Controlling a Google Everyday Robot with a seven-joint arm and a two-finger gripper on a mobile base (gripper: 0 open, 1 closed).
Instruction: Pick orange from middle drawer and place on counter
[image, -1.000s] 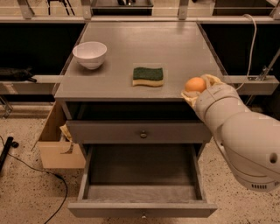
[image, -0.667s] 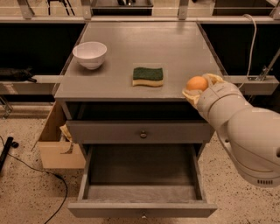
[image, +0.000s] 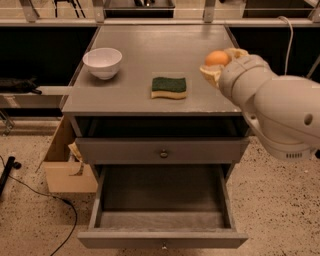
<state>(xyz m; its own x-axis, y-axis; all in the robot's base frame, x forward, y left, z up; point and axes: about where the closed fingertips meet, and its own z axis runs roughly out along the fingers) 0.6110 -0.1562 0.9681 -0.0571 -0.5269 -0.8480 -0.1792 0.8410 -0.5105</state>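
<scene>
The orange sits between the pale fingers of my gripper, which is shut on it. The gripper holds it over the right side of the grey counter, right of the green sponge. It does not touch the surface. The white arm reaches in from the right. The middle drawer stands pulled open at the bottom, and its pale grey floor is bare. Its small knob shows on the front panel.
A white bowl stands at the counter's left. A green sponge lies near the front middle. A shallower closed drawer front with a knob is above the open drawer. A cardboard box and a black cable are on the floor at left.
My gripper has moved up and farther over the counter with the orange still in it. The bowl, sponge and open drawer have not moved.
</scene>
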